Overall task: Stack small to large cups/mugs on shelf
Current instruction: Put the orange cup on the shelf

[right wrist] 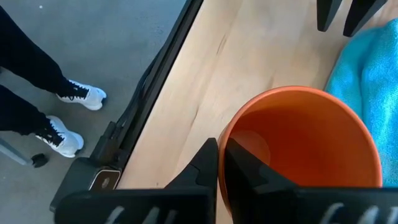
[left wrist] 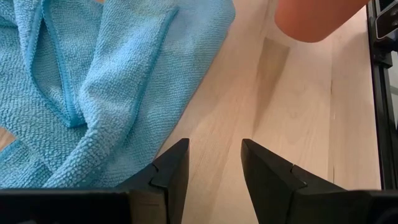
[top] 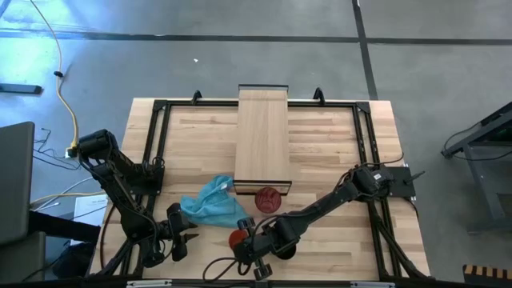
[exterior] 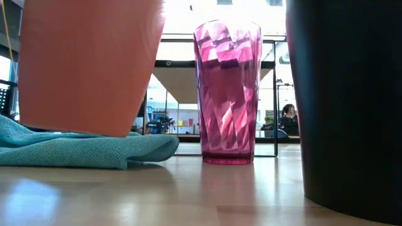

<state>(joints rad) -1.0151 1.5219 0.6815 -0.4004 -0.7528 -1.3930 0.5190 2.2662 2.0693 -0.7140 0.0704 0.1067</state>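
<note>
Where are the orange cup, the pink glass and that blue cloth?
orange cup (right wrist: pixel 305 143): right wrist view, inner wall.
pink glass (exterior: pixel 227 88): low view, mid side wall.
blue cloth (left wrist: pixel 93 81): left wrist view, middle folds.

overhead camera looks straight down; low camera sits close behind the orange cup (exterior: pixel 88 63); both wrist cameras share it.

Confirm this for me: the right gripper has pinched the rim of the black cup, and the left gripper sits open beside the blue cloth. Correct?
Not quite. The right gripper is shut on the rim of the orange cup, not the black one, as the right wrist view shows. The rest holds: the left gripper sits open beside the blue cloth.
</note>
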